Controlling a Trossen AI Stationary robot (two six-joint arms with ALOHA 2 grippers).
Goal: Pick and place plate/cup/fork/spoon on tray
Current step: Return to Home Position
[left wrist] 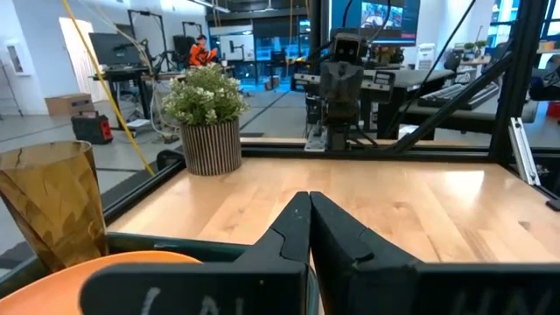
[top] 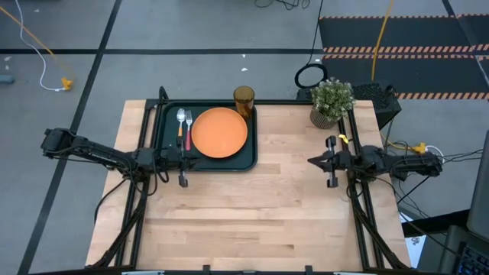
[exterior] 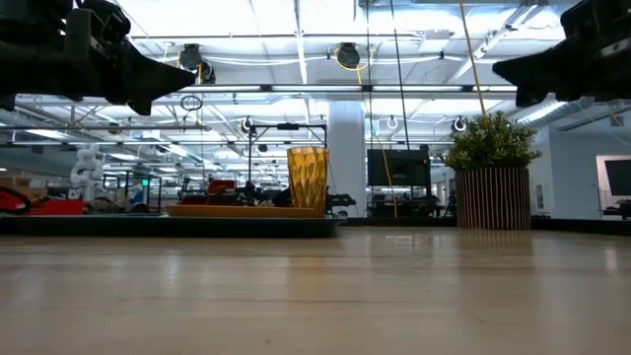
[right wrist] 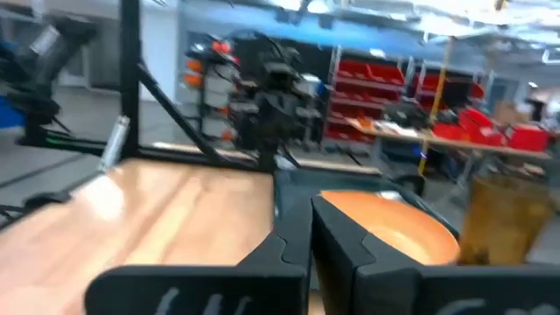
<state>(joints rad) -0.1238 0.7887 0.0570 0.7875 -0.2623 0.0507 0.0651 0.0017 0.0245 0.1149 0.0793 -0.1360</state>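
The plate (top: 219,132), fork (top: 188,127) and spoon (top: 181,122) lie on the tray (top: 248,156), the cup (top: 244,100) stands at its far corner, and the left claw (top: 197,161) at the tray's near edge and right claw (top: 311,161) over the tabletop (top: 252,214) are both closed, holding nothing.

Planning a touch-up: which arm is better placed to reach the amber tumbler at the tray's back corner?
Left: the left gripper, shut, hangs over the dark rectangular tray's edge; the right gripper waits well apart.
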